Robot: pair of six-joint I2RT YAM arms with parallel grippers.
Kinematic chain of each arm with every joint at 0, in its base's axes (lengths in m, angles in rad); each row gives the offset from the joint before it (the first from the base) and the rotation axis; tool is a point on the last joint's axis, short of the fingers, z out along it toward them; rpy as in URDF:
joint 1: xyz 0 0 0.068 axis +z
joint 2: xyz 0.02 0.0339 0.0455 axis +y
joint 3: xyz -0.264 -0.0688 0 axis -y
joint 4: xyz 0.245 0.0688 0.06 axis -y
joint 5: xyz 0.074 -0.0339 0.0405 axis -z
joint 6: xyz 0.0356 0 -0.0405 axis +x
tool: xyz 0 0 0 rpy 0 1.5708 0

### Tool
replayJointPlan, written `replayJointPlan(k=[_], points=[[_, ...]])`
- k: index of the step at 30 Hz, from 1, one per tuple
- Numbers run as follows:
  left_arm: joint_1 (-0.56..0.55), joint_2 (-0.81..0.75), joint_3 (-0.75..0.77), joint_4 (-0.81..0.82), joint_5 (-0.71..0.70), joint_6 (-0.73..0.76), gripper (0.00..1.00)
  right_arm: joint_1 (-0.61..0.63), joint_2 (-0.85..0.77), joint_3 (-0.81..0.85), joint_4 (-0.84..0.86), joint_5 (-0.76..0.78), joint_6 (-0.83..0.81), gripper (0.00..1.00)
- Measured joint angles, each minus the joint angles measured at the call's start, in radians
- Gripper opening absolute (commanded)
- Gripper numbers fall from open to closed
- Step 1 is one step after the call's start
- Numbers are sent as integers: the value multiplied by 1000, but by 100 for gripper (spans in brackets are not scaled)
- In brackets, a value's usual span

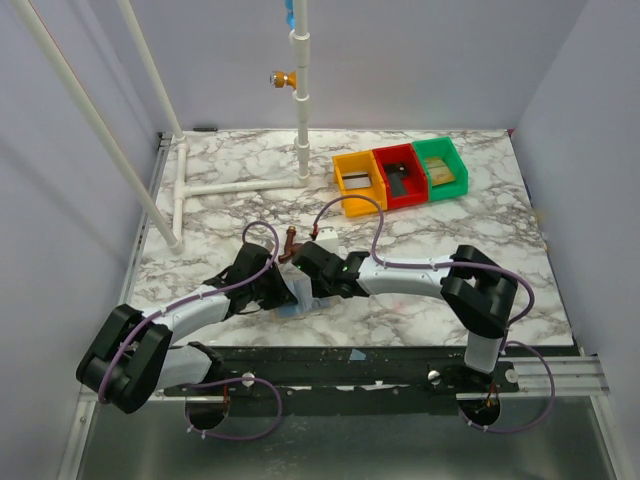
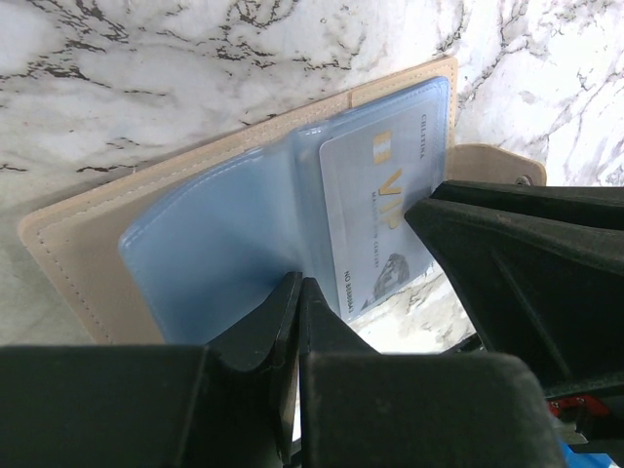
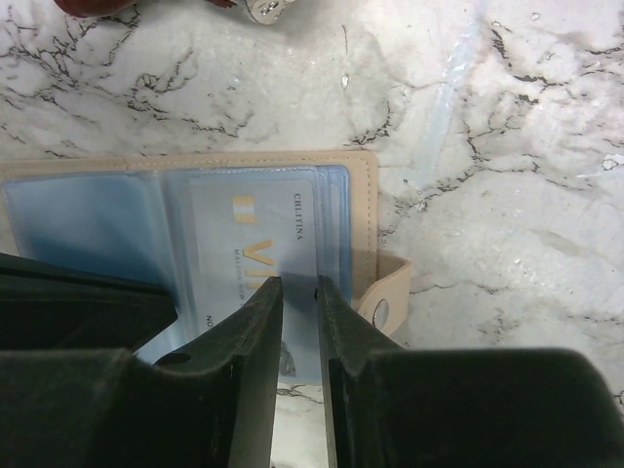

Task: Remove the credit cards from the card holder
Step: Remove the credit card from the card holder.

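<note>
Gold "VIP" lettering marks the pale credit card tucked in a blue plastic pocket of the tan card holder, which lies open on the marble table; the smaller print is too fine to read. The left gripper is clenched on a pocket's near edge. The right gripper straddles the card's edge with its jaws narrowly parted, and I cannot tell whether it grips. The snap tab juts out beside it

Left arm: showing white shells, black joints.
Right arm: showing identical finish.
Cables: purple, looping beside the black rail.
Left gripper: showing matte black fingers.
</note>
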Motion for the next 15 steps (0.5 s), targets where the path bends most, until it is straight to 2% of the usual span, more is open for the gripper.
replayJointPlan(k=[15], points=[[0, -1, 0, 0, 0, 0, 2, 0, 0, 0, -5, -5, 0, 22]])
